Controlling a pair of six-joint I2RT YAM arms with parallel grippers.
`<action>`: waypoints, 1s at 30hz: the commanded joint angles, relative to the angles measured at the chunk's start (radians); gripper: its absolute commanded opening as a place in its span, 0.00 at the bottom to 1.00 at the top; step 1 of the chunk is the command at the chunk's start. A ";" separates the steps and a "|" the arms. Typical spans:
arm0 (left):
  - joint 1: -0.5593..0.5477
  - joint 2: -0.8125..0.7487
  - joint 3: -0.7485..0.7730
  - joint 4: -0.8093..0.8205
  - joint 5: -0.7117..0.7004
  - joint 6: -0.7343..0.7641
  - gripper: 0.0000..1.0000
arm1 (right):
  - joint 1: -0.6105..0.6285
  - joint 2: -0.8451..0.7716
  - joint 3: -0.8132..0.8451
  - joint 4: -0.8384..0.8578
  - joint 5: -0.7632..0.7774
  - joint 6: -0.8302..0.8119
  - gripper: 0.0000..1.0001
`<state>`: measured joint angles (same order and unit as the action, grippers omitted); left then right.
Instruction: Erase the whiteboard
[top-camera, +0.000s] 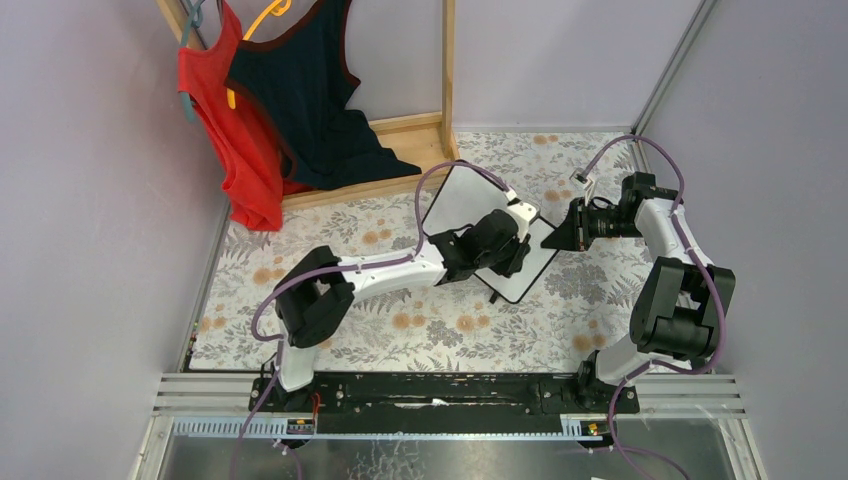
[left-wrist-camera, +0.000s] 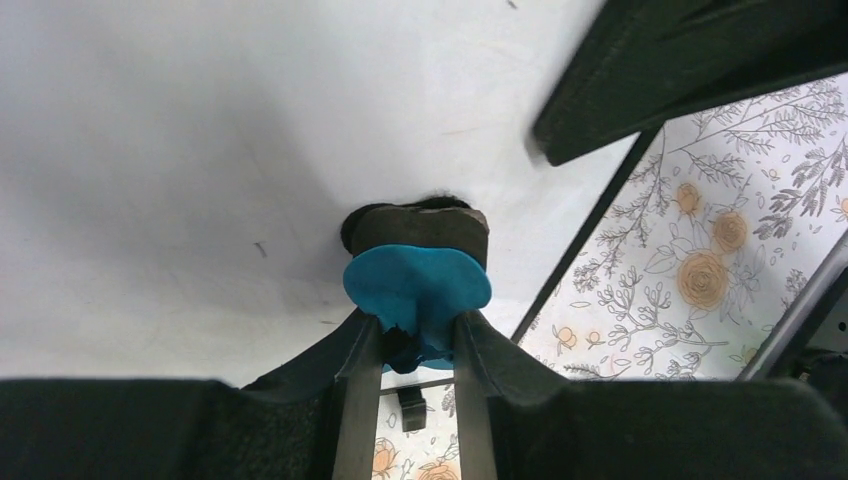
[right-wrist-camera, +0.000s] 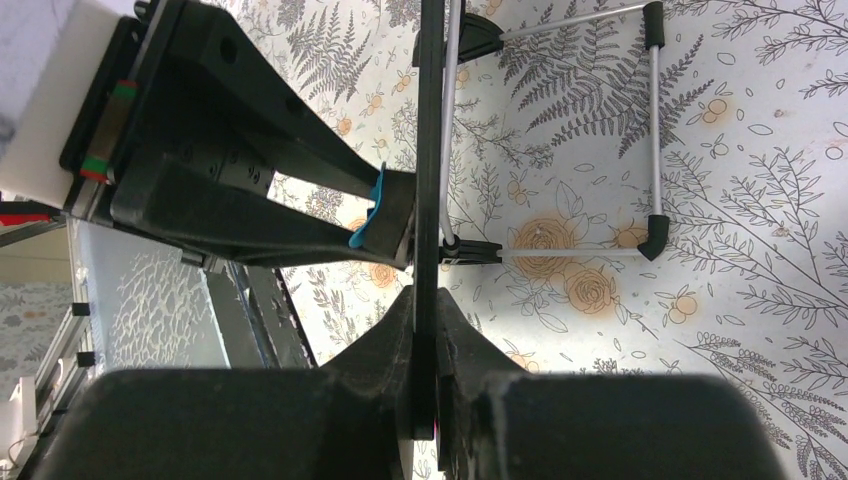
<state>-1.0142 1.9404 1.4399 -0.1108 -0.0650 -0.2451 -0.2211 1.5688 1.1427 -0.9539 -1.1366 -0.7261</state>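
Observation:
The whiteboard (top-camera: 462, 195), white with a thin black frame, lies tilted in the middle of the floral table. My left gripper (top-camera: 508, 250) is over its right half, shut on the small blue-black eraser (left-wrist-camera: 417, 270), whose dark felt presses on the white surface (left-wrist-camera: 180, 150). My right gripper (top-camera: 562, 232) is shut on the board's right edge; in the right wrist view the board's frame (right-wrist-camera: 430, 150) runs edge-on between my fingers, with the eraser (right-wrist-camera: 377, 215) and the left gripper to its left. Only faint small marks show on the board.
A wooden rack (top-camera: 447, 70) with a red top (top-camera: 225, 120) and a dark top (top-camera: 310, 100) stands at the back left. The board's wire stand with black feet (right-wrist-camera: 652, 235) shows under it. Grey walls close both sides.

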 joint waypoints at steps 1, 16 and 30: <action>0.047 -0.026 -0.015 0.034 -0.103 0.036 0.00 | 0.017 0.005 0.015 -0.098 0.004 0.004 0.00; 0.086 -0.105 -0.065 -0.010 -0.155 0.041 0.00 | 0.017 0.000 0.027 -0.107 0.015 -0.001 0.00; 0.222 -0.278 -0.225 -0.019 -0.191 0.014 0.00 | 0.017 0.011 0.046 -0.130 0.008 -0.017 0.00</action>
<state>-0.8085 1.7088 1.2411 -0.1337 -0.2157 -0.2264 -0.2207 1.5707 1.1606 -0.9939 -1.1172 -0.7261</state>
